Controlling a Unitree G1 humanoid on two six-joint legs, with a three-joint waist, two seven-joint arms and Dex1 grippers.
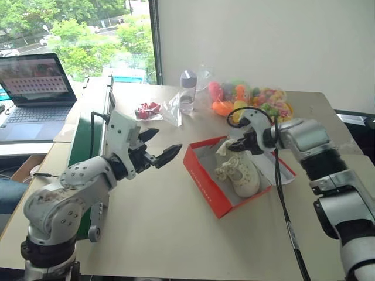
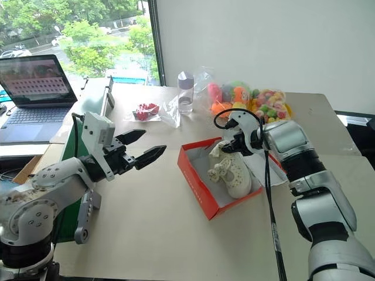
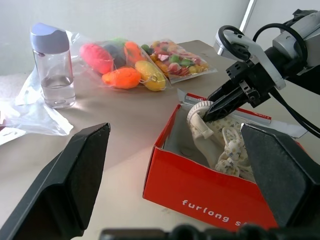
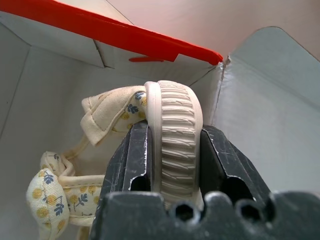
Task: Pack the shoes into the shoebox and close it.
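Red-orange cardboard forms the flat rectangular shoebox (image 1: 218,193), which is seen from the head views lying open on the pale tabletop (image 1: 164,234), its white inside holding a cream-white shoe (image 1: 241,175) tilted with one end raised. This cream shoe (image 1: 225,148) is gripped at the box's far corner by the right gripper (image 1: 239,144); how far it is lowered into the box cannot be made out. The left gripper (image 1: 159,146) is held spread wide and empty above bare table, well apart from the box's near wall. Beyond the box, a clear plastic bottle (image 1: 187,91) and bags of coloured toys (image 1: 258,100) are set near the far edge. In the left wrist view, broad free tabletop is seen between the box and the bottle, and the lettering on the box's front is cut off by a finger (image 3: 280,175). In the right wrist view, the ribbed sole of the held shoe (image 4: 177,135) is clamped between both black fingers (image 4: 131,160); its floral-lined upper is partly hidden behind them.
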